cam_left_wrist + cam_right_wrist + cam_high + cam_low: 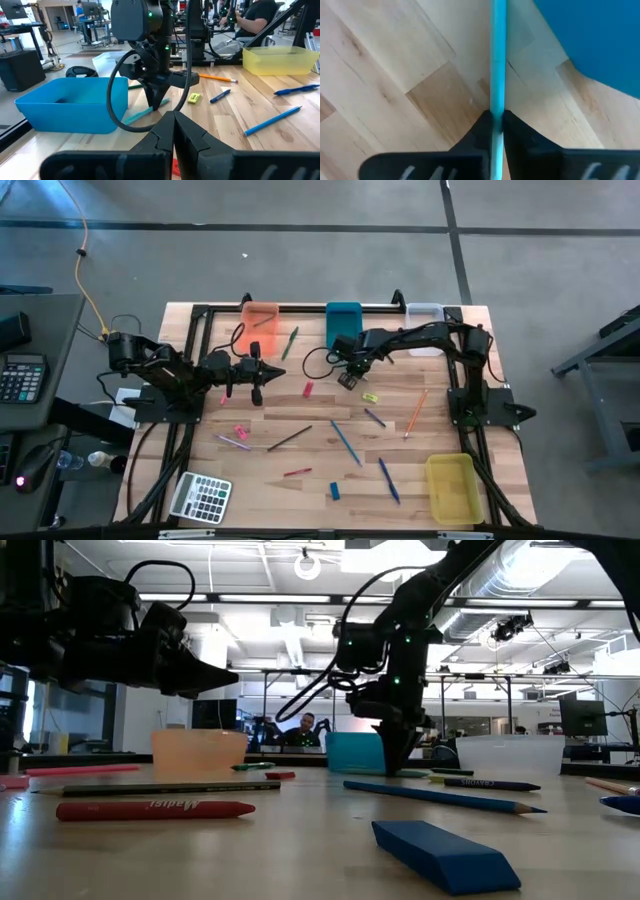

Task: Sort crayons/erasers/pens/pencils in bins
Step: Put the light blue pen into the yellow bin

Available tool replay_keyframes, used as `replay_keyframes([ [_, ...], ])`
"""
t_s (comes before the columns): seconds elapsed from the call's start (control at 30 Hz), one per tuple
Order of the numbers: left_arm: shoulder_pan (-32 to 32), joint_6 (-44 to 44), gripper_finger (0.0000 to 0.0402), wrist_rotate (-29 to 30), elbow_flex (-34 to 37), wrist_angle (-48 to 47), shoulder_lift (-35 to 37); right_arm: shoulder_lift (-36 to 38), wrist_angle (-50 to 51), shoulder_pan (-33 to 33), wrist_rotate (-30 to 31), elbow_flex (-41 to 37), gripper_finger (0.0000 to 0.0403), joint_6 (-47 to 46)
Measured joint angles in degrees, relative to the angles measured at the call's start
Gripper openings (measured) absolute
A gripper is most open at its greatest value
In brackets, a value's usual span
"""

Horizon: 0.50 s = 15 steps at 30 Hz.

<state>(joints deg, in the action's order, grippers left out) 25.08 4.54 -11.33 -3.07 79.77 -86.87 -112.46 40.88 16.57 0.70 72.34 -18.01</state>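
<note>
High view straight down; low view table-level; both share teal bin.

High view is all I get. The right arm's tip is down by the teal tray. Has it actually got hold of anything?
Observer: Yes. The right wrist view shows the right gripper shut on a teal pen, pinched between its two fingers.
Operator: Is that pen inside the tray?
Observer: No. In the left wrist view it lies on the table, just outside the teal bin.
Operator: And the other arm, is it carrying something?
Observer: No. The low view shows the left gripper shut on nothing, hanging clear above the table.
</note>
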Motion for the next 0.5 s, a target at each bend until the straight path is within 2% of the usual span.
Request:
replay_keyframes([
  [0.17, 0.0, -0.4, 0.0, 0.0, 0.0, -0.2, 0.0, 1.1, 4.5, -1.7, -5.4, 1.0, 0.0007, -2.1],
  [0.37, 0.0, -0.8, 0.0, 0.0, 0.0, -0.2, 0.0, 6.9, 6.6, -3.9, -7.3, 1.7, 0.0009, -3.7],
  [0.5, 0.0, -1.0, 0.0, 0.0, 0.0, -0.1, 0.0, 13.3, 9.6, -4.9, -6.7, 1.8, 0.0009, -6.7],
])
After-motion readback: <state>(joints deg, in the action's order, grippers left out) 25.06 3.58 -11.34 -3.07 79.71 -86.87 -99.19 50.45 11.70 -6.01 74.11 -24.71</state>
